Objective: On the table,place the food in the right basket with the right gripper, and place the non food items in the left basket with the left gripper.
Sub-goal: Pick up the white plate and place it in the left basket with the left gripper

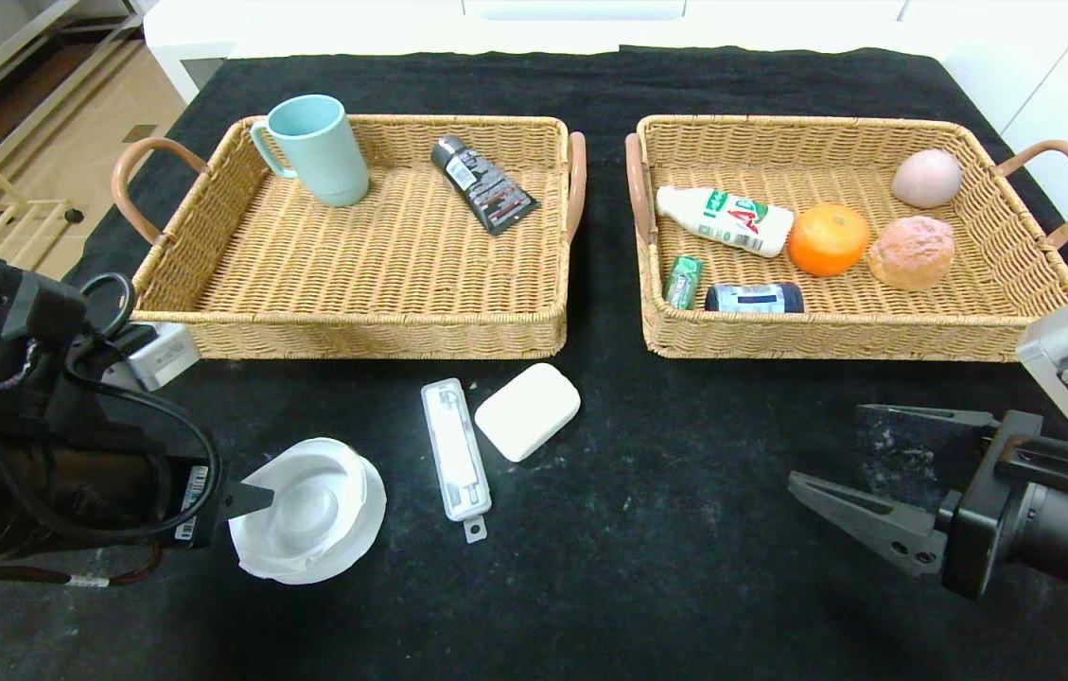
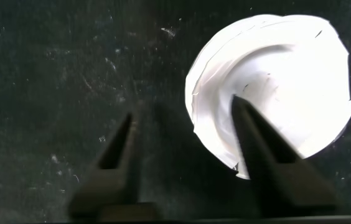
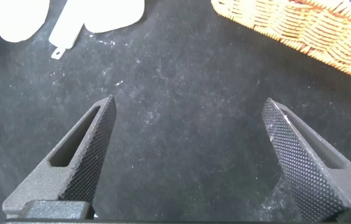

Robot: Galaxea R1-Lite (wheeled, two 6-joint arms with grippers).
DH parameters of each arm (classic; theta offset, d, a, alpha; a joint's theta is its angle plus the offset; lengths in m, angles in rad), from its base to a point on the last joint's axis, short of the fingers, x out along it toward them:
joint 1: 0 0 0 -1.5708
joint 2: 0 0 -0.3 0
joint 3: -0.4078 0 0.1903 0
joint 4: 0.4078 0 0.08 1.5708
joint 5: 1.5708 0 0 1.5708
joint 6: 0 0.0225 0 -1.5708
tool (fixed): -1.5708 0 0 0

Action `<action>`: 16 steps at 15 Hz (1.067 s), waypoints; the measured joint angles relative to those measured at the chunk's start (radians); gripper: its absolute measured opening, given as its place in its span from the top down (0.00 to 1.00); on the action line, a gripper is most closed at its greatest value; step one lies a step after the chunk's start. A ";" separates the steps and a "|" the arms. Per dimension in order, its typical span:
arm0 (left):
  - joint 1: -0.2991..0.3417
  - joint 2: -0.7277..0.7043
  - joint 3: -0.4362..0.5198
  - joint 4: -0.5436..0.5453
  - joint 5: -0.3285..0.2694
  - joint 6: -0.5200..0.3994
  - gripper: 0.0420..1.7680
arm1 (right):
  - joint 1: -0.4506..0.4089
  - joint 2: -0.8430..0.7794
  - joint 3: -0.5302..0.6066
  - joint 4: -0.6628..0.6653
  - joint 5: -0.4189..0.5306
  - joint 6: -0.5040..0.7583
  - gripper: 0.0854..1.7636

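Observation:
The round white dish [image 1: 306, 508] lies on the black table [image 1: 647, 549] at the front left. My left gripper [image 1: 245, 497] is open at its rim. In the left wrist view [image 2: 182, 112] one finger is over the dish [image 2: 275, 81] and the other over the cloth. The long white case [image 1: 456, 459] and the white soap-like block [image 1: 528, 410] lie before the left basket [image 1: 354, 336]. The right basket [image 1: 827, 338] holds the orange [image 1: 829, 238], gum pack [image 1: 683, 281], dark blue jar [image 1: 754, 298] and bun [image 1: 911, 252]. My right gripper [image 1: 827, 445] is open and empty above bare cloth [image 3: 189, 102].
The left basket holds a pale blue cup [image 1: 314, 149] and a black tube [image 1: 482, 183]. The right basket also holds a white bottle [image 1: 726, 219] and a pinkish ball [image 1: 927, 178]. The right wrist view shows the basket's corner [image 3: 306, 28].

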 joint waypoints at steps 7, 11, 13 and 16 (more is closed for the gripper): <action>0.001 0.003 0.023 -0.003 -0.024 0.000 0.96 | -0.002 0.010 0.000 -0.002 0.000 -0.001 0.03; 0.001 0.004 0.023 -0.003 -0.024 0.001 0.96 | -0.002 0.011 0.001 -0.001 0.000 -0.001 0.03; 0.001 0.005 0.023 -0.002 -0.023 0.000 0.96 | -0.002 0.012 0.001 -0.001 0.000 -0.001 0.03; 0.001 0.009 0.023 -0.002 -0.022 0.001 0.96 | -0.002 0.012 0.002 -0.002 0.000 0.000 0.03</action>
